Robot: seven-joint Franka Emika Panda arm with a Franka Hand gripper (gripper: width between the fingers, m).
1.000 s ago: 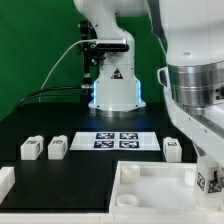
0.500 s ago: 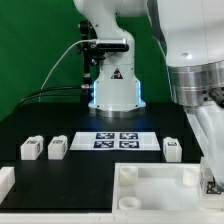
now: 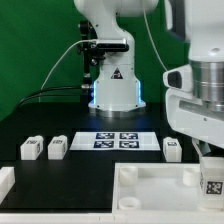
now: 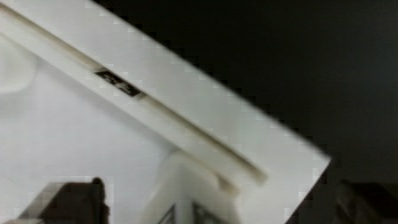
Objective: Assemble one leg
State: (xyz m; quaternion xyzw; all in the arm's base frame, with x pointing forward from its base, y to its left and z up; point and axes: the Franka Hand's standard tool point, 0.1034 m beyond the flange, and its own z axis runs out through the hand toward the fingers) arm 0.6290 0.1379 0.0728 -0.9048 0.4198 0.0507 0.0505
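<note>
Since the earlier frames the arm has been shifting slightly, without rising, toward the exterior view's right, so more of its lower end is now showing above the tray. The claw (image 3: 210, 178) is hanging at the exterior view's right edge, over the tray's near right corner, and a leg (image 3: 212, 185) with its black-and-white tag facing the camera is sitting at the tip. Whether the fingers are pressing on that leg or merely standing beside it, I cannot tell; the exterior view is cutting the spot off at the frame edge. In the wrist view two dark fingers are showing at the picture's edge against a broad white surface, and the rest is too blurred to read.

The tray (image 3: 150, 195) is lying on the black desk (image 3: 40, 135) in the foreground, its rim running under the claw. Another leg (image 3: 172, 149) is lying just behind the tray, near the arm. The marker board (image 3: 116, 141) is lying flat in the middle of the desk, between that leg and two more legs, one (image 3: 57, 148) just beside the board and the other (image 3: 31, 149) a little farther toward the exterior view's left. The robot base (image 3: 112, 80) is standing behind the board.
</note>
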